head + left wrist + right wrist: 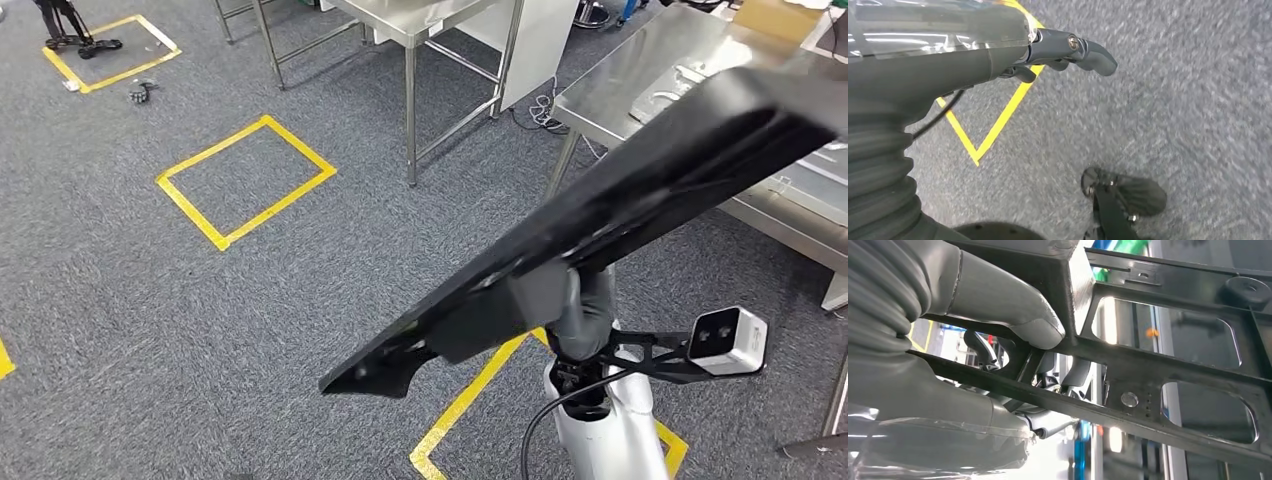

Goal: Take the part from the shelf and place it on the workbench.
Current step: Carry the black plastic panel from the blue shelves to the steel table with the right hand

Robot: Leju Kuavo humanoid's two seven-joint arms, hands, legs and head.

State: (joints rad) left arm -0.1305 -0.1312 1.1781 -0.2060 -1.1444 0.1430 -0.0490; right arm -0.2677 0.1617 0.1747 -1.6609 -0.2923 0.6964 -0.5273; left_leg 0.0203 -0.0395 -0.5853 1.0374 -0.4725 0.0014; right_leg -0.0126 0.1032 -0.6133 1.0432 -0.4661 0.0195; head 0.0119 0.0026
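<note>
Grey carpet throughout. Yellow tape rectangle, centre left; another, far left, with dark objects by it. Steel table, far centre. Cardboard box, far right.

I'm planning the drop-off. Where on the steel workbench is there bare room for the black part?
The near left corner of the workbench looks bare. Farther in, a pale flat piece and a cardboard box crowd it. The black part, held by the right hand, hides the rest.
</note>
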